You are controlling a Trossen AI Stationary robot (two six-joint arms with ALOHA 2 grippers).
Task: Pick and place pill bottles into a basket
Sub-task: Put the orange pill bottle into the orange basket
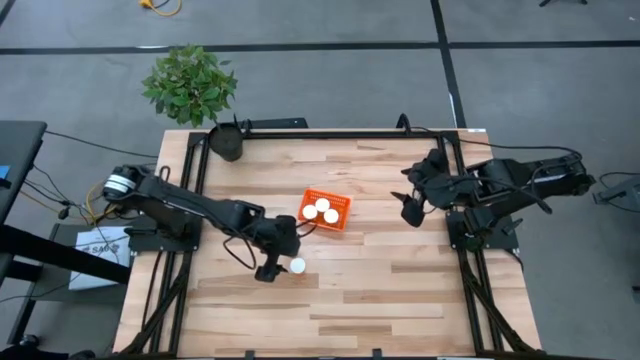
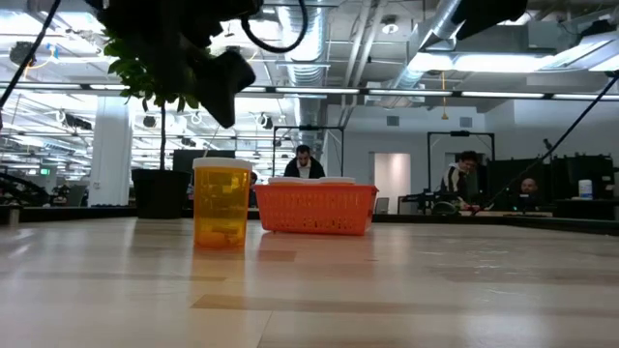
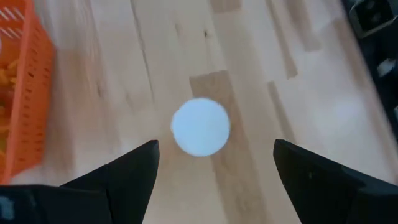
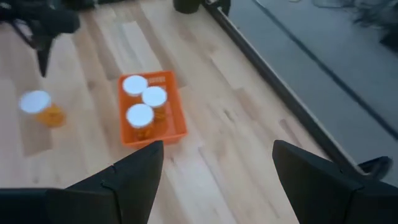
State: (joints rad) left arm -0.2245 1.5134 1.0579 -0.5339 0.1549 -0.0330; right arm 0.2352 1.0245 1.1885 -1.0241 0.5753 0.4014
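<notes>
One pill bottle, amber with a round white cap, stands upright on its base on the wooden table, just near of the basket. It also shows in the low view and the left wrist view. The orange basket rests on the table's middle and holds three white-capped bottles. My left gripper is open and hangs above the lone bottle, its fingers standing either side of the cap and clear of it. My right gripper is open and empty, right of the basket.
A dark plant pot with a green plant stands at the table's far left corner. Black frame rails run along the table's left and right sides. People sit in the room behind the table.
</notes>
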